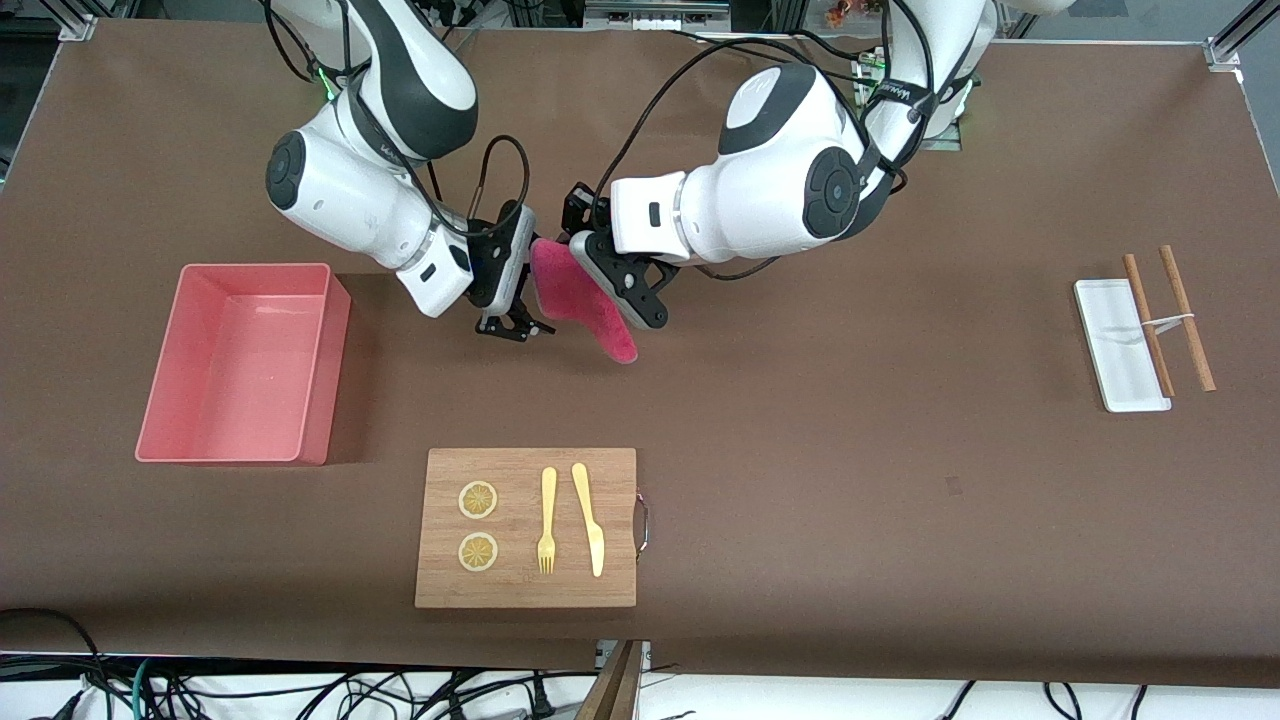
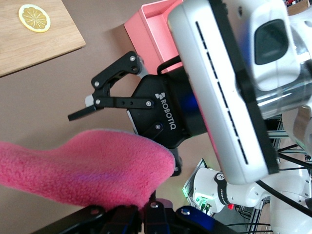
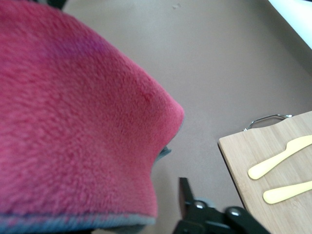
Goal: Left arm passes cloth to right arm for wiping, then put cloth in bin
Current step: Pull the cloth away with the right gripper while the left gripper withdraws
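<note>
Both grippers meet over the brown desk beside the salmon-pink rectangular plastic bin (image 1: 240, 365): left gripper (image 1: 628, 290) jaws clamped on the crimson-pink fleece cloth (image 1: 585, 300), right gripper (image 1: 512, 328) jaws parted alongside it, not gripping.

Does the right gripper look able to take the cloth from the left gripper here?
Probably yes. The left gripper holds the cloth up in the air, and the right gripper sits right beside its free edge with its fingers apart; nothing stands between them.
</note>
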`<state>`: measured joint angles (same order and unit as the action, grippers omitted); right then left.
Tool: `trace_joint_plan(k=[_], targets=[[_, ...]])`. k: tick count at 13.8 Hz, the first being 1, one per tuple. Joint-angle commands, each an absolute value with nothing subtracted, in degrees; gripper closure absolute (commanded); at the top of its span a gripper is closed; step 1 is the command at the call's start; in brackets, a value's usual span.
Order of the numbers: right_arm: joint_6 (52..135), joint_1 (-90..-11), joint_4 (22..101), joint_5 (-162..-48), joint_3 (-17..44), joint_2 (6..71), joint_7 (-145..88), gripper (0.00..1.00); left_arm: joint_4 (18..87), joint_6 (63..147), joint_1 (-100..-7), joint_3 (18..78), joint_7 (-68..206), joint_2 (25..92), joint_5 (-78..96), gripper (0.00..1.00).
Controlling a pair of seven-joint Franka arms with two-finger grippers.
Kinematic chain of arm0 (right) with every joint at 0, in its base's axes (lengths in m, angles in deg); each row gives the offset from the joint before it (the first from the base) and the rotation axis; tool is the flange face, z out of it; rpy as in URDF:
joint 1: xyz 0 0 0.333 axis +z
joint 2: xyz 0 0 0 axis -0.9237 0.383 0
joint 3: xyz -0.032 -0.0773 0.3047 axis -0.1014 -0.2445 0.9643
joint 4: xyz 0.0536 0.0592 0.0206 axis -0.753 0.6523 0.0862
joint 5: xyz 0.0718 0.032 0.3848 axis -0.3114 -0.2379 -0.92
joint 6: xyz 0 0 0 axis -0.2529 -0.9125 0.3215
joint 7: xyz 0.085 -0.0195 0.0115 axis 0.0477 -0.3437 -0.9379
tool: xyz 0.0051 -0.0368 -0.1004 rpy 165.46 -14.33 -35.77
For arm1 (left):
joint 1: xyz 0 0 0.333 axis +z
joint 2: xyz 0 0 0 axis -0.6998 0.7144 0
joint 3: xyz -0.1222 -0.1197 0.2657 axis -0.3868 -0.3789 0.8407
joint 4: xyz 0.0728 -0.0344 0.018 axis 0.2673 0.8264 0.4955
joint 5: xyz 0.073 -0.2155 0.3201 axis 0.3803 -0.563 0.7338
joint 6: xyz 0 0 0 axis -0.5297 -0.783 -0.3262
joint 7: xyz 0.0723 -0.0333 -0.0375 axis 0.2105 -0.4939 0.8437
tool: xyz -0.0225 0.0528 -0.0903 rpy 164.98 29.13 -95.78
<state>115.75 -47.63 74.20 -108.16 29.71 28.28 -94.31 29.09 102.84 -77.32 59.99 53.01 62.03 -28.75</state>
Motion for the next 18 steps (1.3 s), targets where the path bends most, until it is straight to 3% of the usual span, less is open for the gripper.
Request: trace_joint_plan(k=[1,4,5,6,10,18], targets=[[116.04,-47.62,74.34,-109.78,29.56,27.92,-93.92,1.00,29.29,102.43,-77.28,59.89,53.04,61.35,-27.57,1.00],[115.16,-48.32,74.25,-109.51,29.21,27.39,-91.98,1.00,29.29,102.43,-77.28,59.89,53.22,61.35,-27.65,1.00],[113.59,-48.49,73.90,-109.16,28.25,27.21,-91.80,1.00,29.29,102.43,-77.19,59.97,53.04,61.26,-27.57,0.39],[111.57,-48.50,73.38,-108.90,27.11,26.86,-91.80,1.00,29.20,102.34,-77.19,60.06,52.87,61.26,-27.48,0.00],[101.38,-48.93,71.70,-107.94,21.13,26.16,-88.48,1.00,29.29,96.75,-76.23,60.76,53.13,58.64,-17.23,0.00],[94.24,-52.45,73.28,-84.23,20.59,24.66,-52.93,1.00,28.85,79.23,-64.90,60.94,50.86,51.34,13.55,0.00]])
